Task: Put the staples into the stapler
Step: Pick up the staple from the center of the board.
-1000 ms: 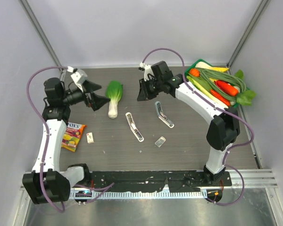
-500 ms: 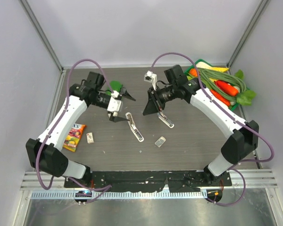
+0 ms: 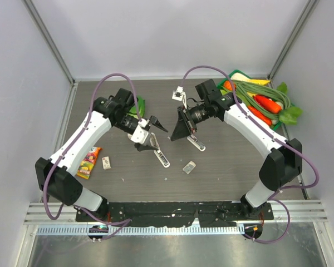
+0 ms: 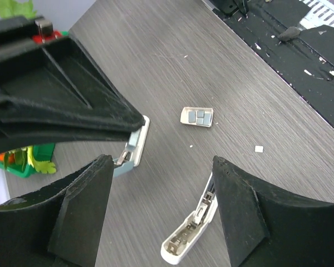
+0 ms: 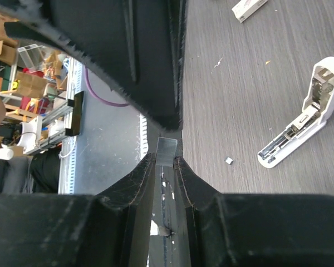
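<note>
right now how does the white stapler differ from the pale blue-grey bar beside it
The stapler is white; the bar is pale blue-grey. The stapler lies open with its metal channel exposed; the bar is partly hidden behind the right gripper. The stapler lies nearer the open left gripper; the bar nearer the right. Both are slim and rest on the table.

Robotics lab, white-walled enclosure (image 3: 156,33), aluminium frame posts (image 3: 49,40), cluttered shelves (image 5: 23,83) behind

Staplers: two, a white stapler (image 3: 158,150) and a pale blue-grey stapler (image 3: 193,139)
Staple box (image 3: 106,162): one
Small open tray (image 3: 189,167): one
Candy packet (image 3: 88,161): one
Bok choy (image 3: 138,103): one
Vegetable basket (image 3: 232,73): one
</note>
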Controlling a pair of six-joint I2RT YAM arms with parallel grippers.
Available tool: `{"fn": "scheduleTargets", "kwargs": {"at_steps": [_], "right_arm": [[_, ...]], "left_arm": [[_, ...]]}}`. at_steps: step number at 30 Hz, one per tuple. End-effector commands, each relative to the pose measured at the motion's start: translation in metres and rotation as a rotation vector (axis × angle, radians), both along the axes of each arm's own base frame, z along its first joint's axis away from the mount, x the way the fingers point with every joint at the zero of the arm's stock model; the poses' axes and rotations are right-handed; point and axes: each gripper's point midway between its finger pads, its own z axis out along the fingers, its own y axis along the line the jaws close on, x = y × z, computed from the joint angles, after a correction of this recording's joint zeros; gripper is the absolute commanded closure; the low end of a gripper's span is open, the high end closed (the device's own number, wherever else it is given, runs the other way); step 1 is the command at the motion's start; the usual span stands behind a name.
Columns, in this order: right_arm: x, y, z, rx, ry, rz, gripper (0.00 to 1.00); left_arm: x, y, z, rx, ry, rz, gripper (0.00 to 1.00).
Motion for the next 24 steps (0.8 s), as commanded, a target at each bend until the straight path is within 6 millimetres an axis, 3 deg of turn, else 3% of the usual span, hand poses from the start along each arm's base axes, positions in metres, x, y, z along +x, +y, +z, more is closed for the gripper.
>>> {"fn": "scheduleTargets", "kwargs": {"at_steps": [1,7,19,24], "right_arm": [[-0.006,0.003,0.007,0.056,0.027,0.052,0.75],[-0.008,0.002,0.007,0.069,0.041,0.063,0.75],[-0.005,0.002,-0.003,0.063,0.071,0.054,0.75],[-0.004,0.003,-0.003,0.067,0.084,0.053,0.75]], "left_arm": [[-0.005,-0.01,0.007,-0.005,0.014,-0.028,0.25],[-0.002,-0.017,-0.001,0.023,0.028,-0.029,0.29],[0.004,-0.025,0.005,0.029,0.05,-0.012,0.51],[0.004,-0.029,0.003,0.042,0.052,-0.01,0.52]]}}
